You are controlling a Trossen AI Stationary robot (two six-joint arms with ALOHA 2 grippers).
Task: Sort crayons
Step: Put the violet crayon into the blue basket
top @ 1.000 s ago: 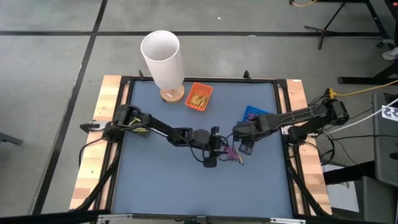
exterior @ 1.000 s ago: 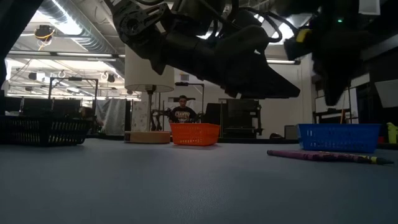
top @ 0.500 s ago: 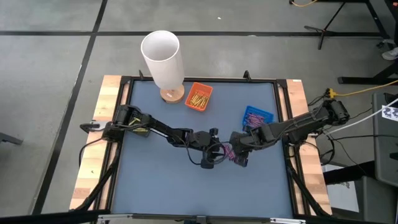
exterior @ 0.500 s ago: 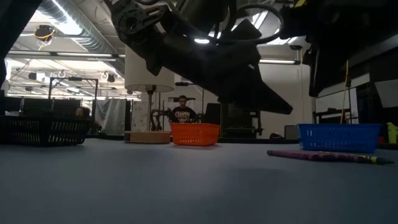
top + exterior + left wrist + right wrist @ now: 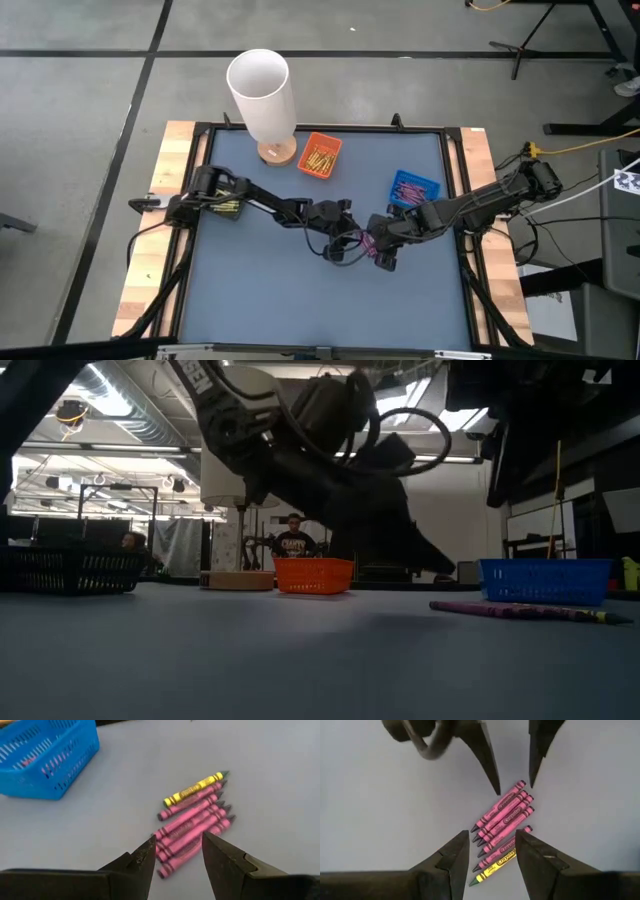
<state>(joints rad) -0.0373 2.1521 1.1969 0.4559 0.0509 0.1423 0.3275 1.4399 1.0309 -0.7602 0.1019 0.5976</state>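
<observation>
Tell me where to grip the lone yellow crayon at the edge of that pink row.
Take the yellow crayon across its middle, from above. It lies flat at the outer edge of the pink crayons, touching the nearest one, so one finger goes on its free side, the other probably wedged between. Both the left pincer and right pincer hang open over the row.

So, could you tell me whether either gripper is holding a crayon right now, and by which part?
Nothing is held. The left gripper and right gripper are both open above the loose crayons.
</observation>
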